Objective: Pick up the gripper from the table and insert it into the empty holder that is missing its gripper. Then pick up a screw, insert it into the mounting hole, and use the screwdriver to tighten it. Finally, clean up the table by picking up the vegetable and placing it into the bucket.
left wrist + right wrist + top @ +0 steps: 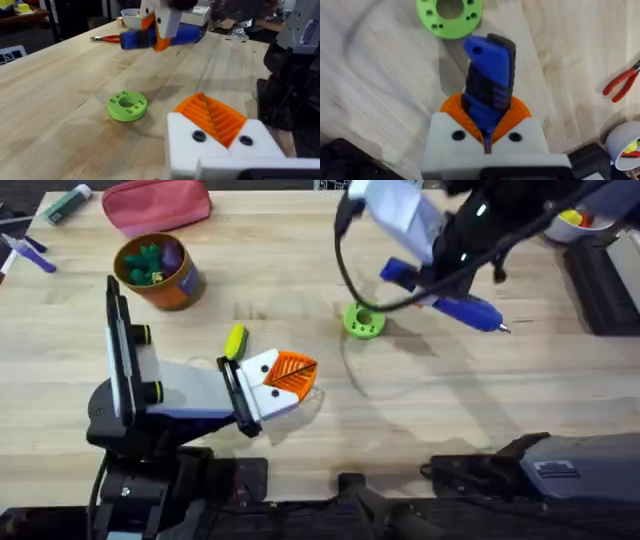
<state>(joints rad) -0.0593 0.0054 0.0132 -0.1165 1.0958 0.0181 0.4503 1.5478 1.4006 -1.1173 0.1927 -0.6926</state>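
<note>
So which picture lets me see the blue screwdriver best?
The overhead view: there the screwdriver shows nearly whole, from blue body to thin metal tip, partly crossed by the right arm. The right wrist view shows just its blue butt end clamped in the right gripper. The left wrist view shows it far off, blurry.

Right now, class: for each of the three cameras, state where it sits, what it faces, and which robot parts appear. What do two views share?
Overhead: above the arms' bases, looking down on the table, both arms, bucket.
Left wrist: behind the left end effector, facing the green disc and pliers.
Right wrist: above the right end effector, clamping the screwdriver.
Shared: disc and screwdriver in all three.
</note>
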